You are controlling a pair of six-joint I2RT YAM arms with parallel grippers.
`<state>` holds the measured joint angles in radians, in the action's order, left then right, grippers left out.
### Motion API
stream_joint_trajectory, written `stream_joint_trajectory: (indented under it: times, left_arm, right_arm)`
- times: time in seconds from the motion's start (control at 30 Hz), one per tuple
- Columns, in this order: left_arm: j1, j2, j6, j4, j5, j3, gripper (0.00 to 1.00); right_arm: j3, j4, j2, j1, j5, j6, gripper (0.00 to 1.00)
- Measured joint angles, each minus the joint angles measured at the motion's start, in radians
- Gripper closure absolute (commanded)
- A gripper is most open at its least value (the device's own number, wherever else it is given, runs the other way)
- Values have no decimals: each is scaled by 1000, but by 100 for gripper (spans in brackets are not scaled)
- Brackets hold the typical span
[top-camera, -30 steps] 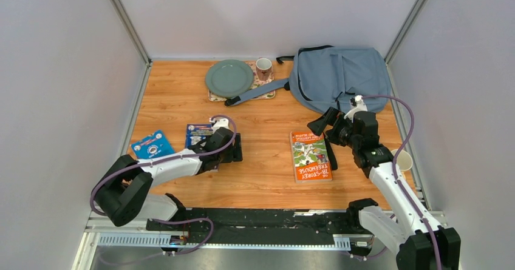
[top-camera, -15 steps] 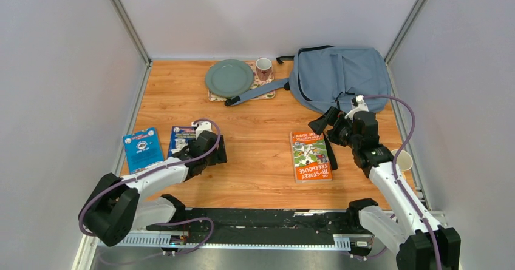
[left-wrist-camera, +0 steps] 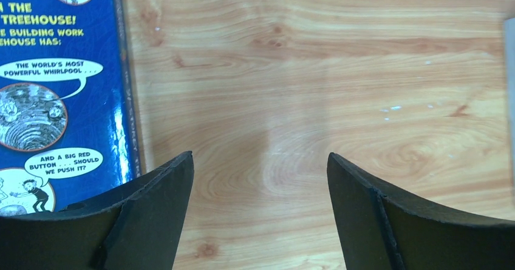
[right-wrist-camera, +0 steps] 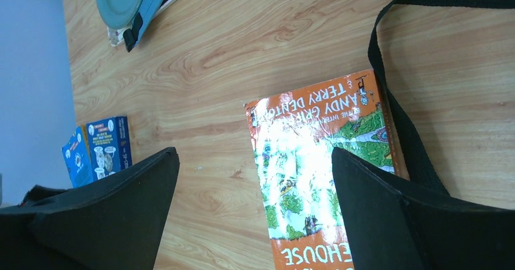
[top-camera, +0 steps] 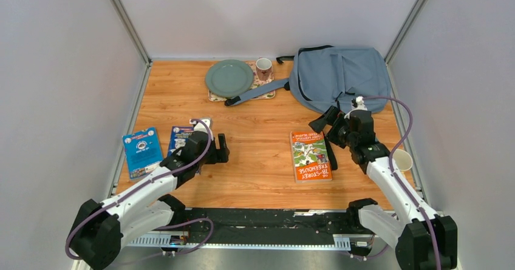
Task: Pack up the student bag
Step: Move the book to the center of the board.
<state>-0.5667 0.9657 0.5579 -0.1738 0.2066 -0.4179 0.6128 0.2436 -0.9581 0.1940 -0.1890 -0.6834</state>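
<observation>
The grey-blue student bag (top-camera: 340, 76) lies at the back right, with one strap (top-camera: 258, 91) reaching toward the plate and a black strap (top-camera: 330, 151) beside the orange book (top-camera: 311, 156). My right gripper (top-camera: 322, 121) is open and empty, hovering between bag and orange book; its wrist view shows the book (right-wrist-camera: 316, 161) and the black strap (right-wrist-camera: 401, 112) under its fingers (right-wrist-camera: 376, 209). My left gripper (top-camera: 220, 148) is open and empty over bare wood, just right of a blue book (top-camera: 180, 138), which fills the left of its wrist view (left-wrist-camera: 61, 88).
A second blue book (top-camera: 141, 151) lies at the left edge. A green plate (top-camera: 229, 77) on a placemat and a mug (top-camera: 263, 68) stand at the back. A paper cup (top-camera: 402, 159) stands at the right edge beside my right arm.
Both blue books slid left with my left gripper during the first half second. Since then the books lie still and the gripper stands off the book, to its right. The right arm barely moved.
</observation>
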Motion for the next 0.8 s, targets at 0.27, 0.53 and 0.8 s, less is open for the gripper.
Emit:
stream_joint_trajectory:
  times: [0.27, 0.53, 0.8]
  left_arm:
    - [0, -82, -36, 15, -61, -2, 9]
    - [0, -44, -44, 43, -125, -41, 9]
    - [0, -77, -35, 74, -151, -33, 8]
  right_arm:
    - [-13, -10, -21, 0, 87, -118, 4]
    - [-7, -49, -109, -4, 206, -281, 0]
    - [281, 31, -395, -70, 341, -428, 0]
